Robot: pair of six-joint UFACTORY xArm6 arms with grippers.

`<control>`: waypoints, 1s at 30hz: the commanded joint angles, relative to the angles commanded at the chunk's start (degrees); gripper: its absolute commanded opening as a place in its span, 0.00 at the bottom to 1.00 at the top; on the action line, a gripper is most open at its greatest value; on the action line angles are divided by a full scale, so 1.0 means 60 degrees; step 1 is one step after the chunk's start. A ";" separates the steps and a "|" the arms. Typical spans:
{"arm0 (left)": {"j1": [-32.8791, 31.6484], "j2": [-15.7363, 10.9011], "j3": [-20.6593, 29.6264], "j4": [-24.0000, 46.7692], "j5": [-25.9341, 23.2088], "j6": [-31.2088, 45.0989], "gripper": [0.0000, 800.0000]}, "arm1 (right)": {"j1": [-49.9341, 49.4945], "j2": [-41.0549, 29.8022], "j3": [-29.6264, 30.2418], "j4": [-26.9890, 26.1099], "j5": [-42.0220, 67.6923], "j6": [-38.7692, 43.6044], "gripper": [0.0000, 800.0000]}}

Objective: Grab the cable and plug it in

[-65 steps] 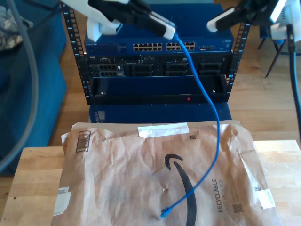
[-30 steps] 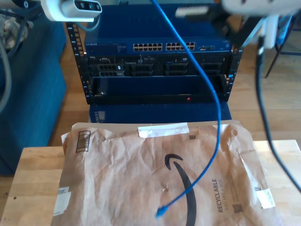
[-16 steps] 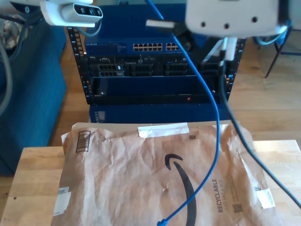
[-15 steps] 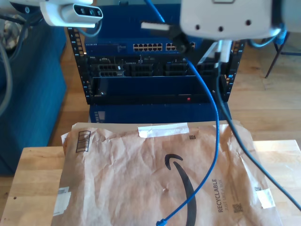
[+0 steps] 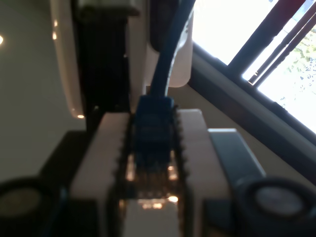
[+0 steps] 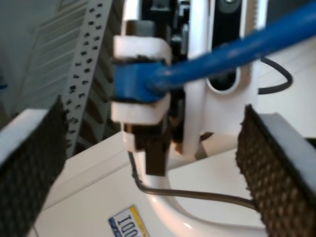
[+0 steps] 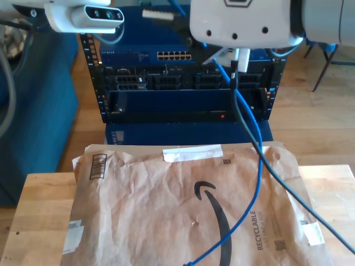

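The blue ethernet cable (image 5: 163, 54) is seen clamped at its plug end between the white, ridged fingers (image 5: 195, 148) of my first gripper (image 5: 154, 148), with the cord running straight out past the fingertips.

In the second wrist view, the same plug end (image 6: 133, 81) is seen held in white fingers ahead of my second gripper (image 6: 148, 148), whose two black textured pads (image 6: 269, 163) are spread wide apart with nothing between them.

In the exterior view, the cable (image 7: 252, 166) is seen hanging from beneath a large white arm housing (image 7: 241, 22), in front of a rack of network switches (image 7: 183, 72). It trails down over a crumpled brown paper mailer (image 7: 166, 205) on a wooden table (image 7: 39, 221).
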 joint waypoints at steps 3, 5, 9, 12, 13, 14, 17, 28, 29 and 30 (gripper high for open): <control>0.0000 0.0000 0.0000 0.0000 0.0000 0.0000 0.04 | -0.0015 0.0000 0.0059 0.0000 -0.0015 0.0000 0.54; 0.0000 0.0000 0.0000 -0.0015 0.0015 0.0000 0.04 | -0.0015 0.0000 0.0088 0.0000 -0.0029 0.0015 0.50; 0.0000 0.0000 0.0000 0.0000 0.0044 0.0000 0.04 | -0.0015 0.0000 0.0103 0.0015 -0.0073 0.0015 0.44; 0.0000 0.0000 0.0000 0.0000 0.0044 0.0000 0.04 | -0.0015 0.0000 0.0147 0.0015 -0.0073 0.0015 0.41; 0.0000 0.0000 0.0000 0.0000 0.0044 0.0000 0.04 | -0.0015 0.0000 0.0147 0.0015 -0.0088 0.0015 0.39; -0.0015 0.0000 0.0000 -0.0015 0.0059 0.0000 0.04 | -0.0015 0.0000 0.0161 0.0015 -0.0117 0.0015 0.39; 0.0000 0.0000 0.0000 -0.0015 0.0059 0.0000 0.04 | 0.0000 0.0000 0.0190 0.0015 -0.0161 0.0015 0.37; -0.0015 0.0000 0.0000 0.0000 0.0073 0.0000 0.04 | 0.0029 0.0000 0.0205 0.0029 -0.0322 0.0044 0.29; -0.0015 0.0000 0.0000 0.0000 0.0073 0.0000 0.04 | 0.0029 0.0015 0.0205 0.0029 -0.0322 0.0044 0.29; -0.0015 0.0000 0.0000 0.0000 0.0073 0.0000 0.04 | 0.0029 0.0000 0.0205 0.0029 -0.0322 0.0044 0.28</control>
